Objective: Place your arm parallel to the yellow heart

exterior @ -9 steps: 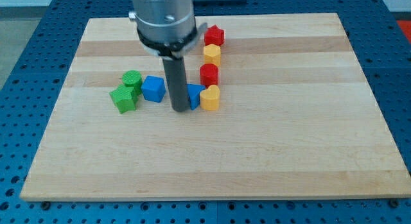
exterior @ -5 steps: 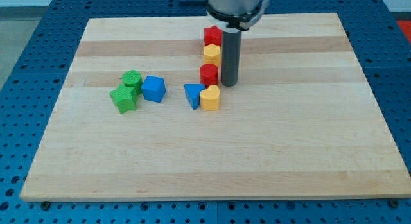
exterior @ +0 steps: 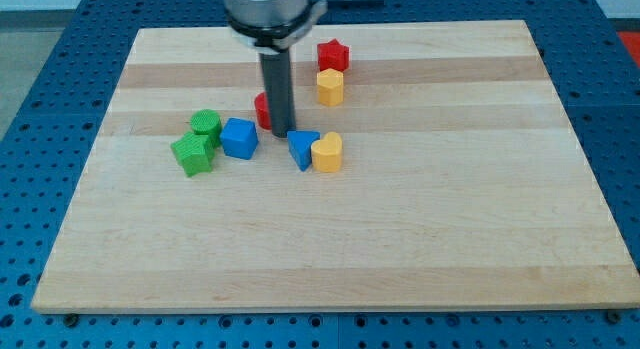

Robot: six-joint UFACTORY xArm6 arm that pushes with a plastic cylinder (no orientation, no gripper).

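The yellow heart (exterior: pixel 327 151) lies near the board's middle, touching a blue triangular block (exterior: pixel 302 147) on its left. My tip (exterior: pixel 283 133) stands just up and left of the blue triangle, about two block widths left of the yellow heart. The rod hides part of a red block (exterior: pixel 262 110), which sits against its left side. A blue cube (exterior: pixel 239 138) lies left of my tip.
A red star-shaped block (exterior: pixel 333 56) and a yellow block (exterior: pixel 330 87) sit toward the view's top, right of the rod. Two green blocks (exterior: pixel 205 124) (exterior: pixel 192 153) lie at the left. The wooden board (exterior: pixel 450 219) rests on a blue perforated table.
The rod swung from the left to the right of the red block, then back left, pushing the red block left out of the column. The yellow heart and blue triangle stayed put.
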